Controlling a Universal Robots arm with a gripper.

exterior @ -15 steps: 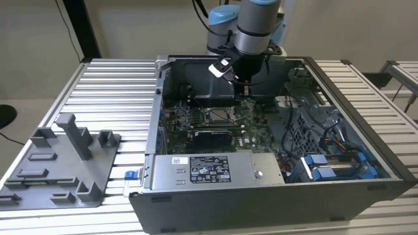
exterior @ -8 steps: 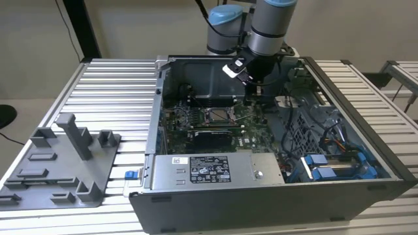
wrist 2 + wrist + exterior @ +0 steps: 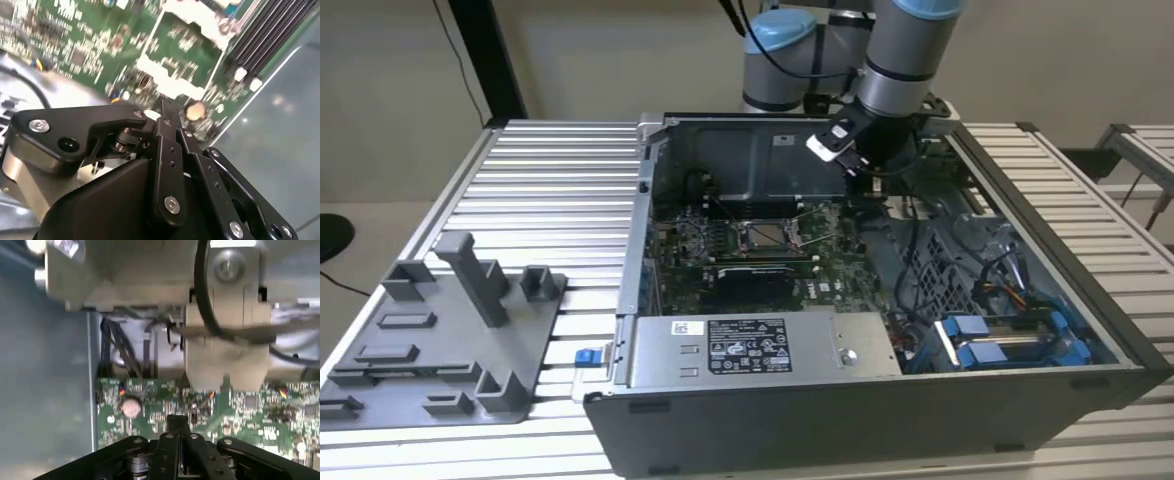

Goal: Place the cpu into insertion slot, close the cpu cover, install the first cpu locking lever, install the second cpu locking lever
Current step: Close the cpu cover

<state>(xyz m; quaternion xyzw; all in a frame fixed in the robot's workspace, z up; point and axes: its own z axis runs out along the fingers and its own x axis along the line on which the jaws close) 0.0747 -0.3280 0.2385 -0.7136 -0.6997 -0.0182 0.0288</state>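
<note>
At the tip of the arm the gripper [image 3: 166, 107] has its two black fingers [image 3: 173, 426] pressed together into one narrow point, as both wrist views show. That point hangs above the green circuit board [image 3: 150, 415] without touching it. It is near a small round silver battery [image 3: 131, 407] and not far from the grey inner wall of the computer case [image 3: 45, 380]. In the second wrist view the board lies blurred beyond the fingertips, with long black memory slots [image 3: 265, 35] off to one side. In the exterior view the gripper is inside the open case, over the far part of the board. The insertion slot [image 3: 766, 236], a square with a silver rim and dark centre, lies on the board near the middle of the case, apart from the fingers and toward the exterior view's left of them. Whether the cpu sits in that slot cannot be told. A grey metal box [image 3: 847, 350] with a white label lies along the near side of the case, and blue drive holders [image 3: 987, 345] sit at the exterior view's right. Outside the case, a grey plastic tray [image 3: 400, 350] stands on the slatted table [image 3: 547, 170].
</note>
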